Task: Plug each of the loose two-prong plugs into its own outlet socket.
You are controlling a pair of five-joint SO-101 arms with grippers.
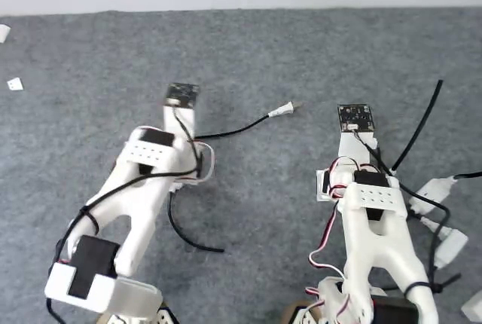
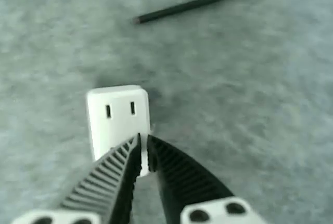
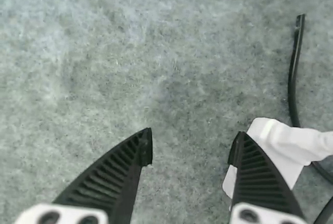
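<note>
Two white robot arms stand side by side at the near edge of a grey felt-covered table (image 1: 248, 45), seen from above. Nearest, on the right beside the right arm (image 1: 380, 226), two white plastic connector bodies (image 1: 434, 191) lie among black cables; whether they are plugs or sockets cannot be told. The left arm (image 1: 135, 188) leans in toward the middle. The left gripper (image 2: 143, 141) has its black ribbed jaws drawn together with only a slit between them. Its tips sit over the near edge of a white square outlet socket (image 2: 118, 112), which lies flat with two slots facing up. It cannot be told whether they pinch anything; the pose looks meant to steady or line up on the socket. The right gripper (image 3: 192, 139) hangs low over the felt with its jaws spread wide and nothing between them. A white plastic piece (image 3: 283, 143) lies just beside one finger, outside the gap, probably waiting to be taken, and a thin black cable (image 3: 295, 67) runs past it. Farther off, between the two arms, one white two-prong plug (image 1: 284, 110) lies loose with its prongs pointing right. Its black cord (image 1: 233, 129) trails back toward the left arm, and the plug is well apart from both grippers. By count there are two arms, two grippers, one socket plainly seen and one plug plainly seen. At the far left lie two small white scraps (image 1: 15, 83).
</note>
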